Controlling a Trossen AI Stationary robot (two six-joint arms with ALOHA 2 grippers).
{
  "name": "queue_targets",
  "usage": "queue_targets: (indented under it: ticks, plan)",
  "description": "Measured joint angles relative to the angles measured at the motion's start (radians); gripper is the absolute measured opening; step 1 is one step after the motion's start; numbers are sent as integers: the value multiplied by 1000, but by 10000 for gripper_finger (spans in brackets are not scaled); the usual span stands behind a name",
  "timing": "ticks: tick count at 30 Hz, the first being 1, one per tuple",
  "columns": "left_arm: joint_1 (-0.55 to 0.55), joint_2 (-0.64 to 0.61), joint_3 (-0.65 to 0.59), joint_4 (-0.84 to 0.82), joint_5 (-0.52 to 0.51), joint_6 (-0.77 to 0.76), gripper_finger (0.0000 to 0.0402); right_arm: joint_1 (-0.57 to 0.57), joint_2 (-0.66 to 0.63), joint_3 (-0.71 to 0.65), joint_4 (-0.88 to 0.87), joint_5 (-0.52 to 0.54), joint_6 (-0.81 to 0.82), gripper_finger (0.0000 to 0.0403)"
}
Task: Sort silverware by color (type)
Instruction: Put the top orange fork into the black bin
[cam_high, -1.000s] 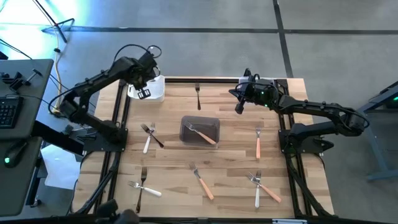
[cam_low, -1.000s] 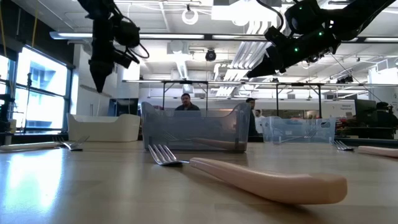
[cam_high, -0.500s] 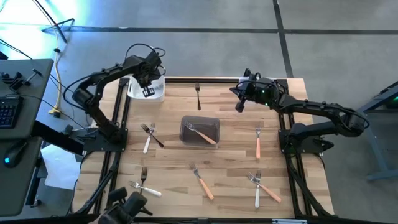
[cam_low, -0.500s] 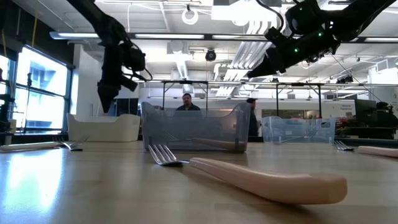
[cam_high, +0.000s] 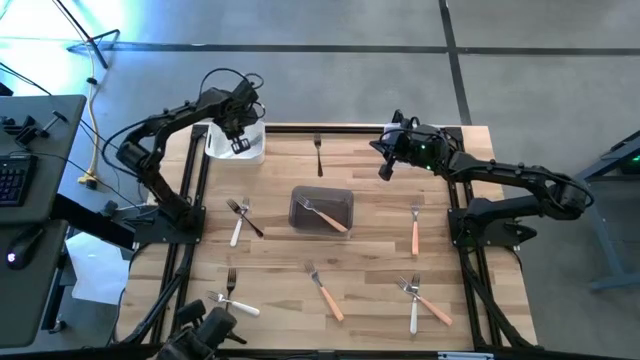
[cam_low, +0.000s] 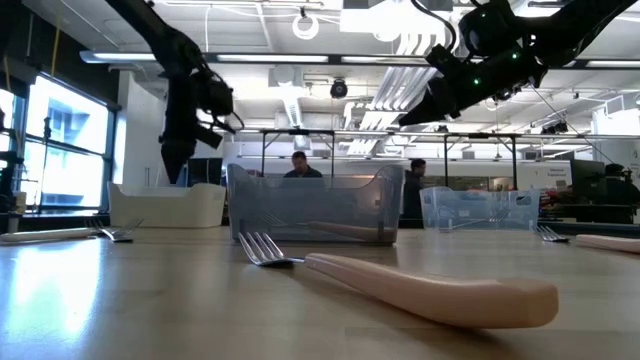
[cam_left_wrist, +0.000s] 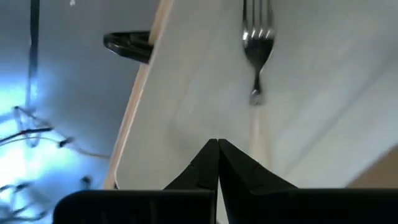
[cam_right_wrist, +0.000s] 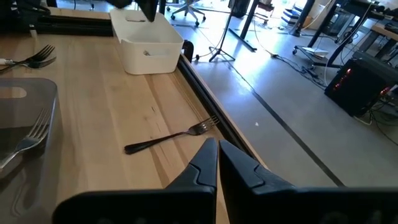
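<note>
While a second ago its fingers were slightly apart, the left gripper (cam_high: 240, 146) is now hovering pinched shut and empty over the white tub (cam_high: 247, 150) at the table's 11 o'clock corner, where a white fork (cam_left_wrist: 255, 56) is lying inside. The right gripper (cam_high: 384, 172), closed on nothing, is hanging at 1 o'clock. Forks are lying scattered around the grey tub (cam_high: 321, 209), with bare wood showing between them.

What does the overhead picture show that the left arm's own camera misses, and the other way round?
Only the overhead view shows the whole table, the scattered forks, the grey tub in the middle and the right gripper. Only the left wrist view shows a white-handled fork lying inside the white tub. Both show the shut left gripper over that white tub.
</note>
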Motion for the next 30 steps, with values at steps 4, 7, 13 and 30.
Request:
queue_targets:
  ticks: [4,7,13,30]
  plan:
    - [-34,-93,-8,35,83,-104,0,0,0,0,-13,0,3,0]
    - [-77,-184,-57,129,99,-153,0,0,0,0,-29,0,23,0]
    - [-171,-371,-236,406,182,-270,0,1,0,0,-46,-5,53,0]
    - [-363,-482,-715,1246,354,-412,0,22,63,0,-112,-5,139,0]
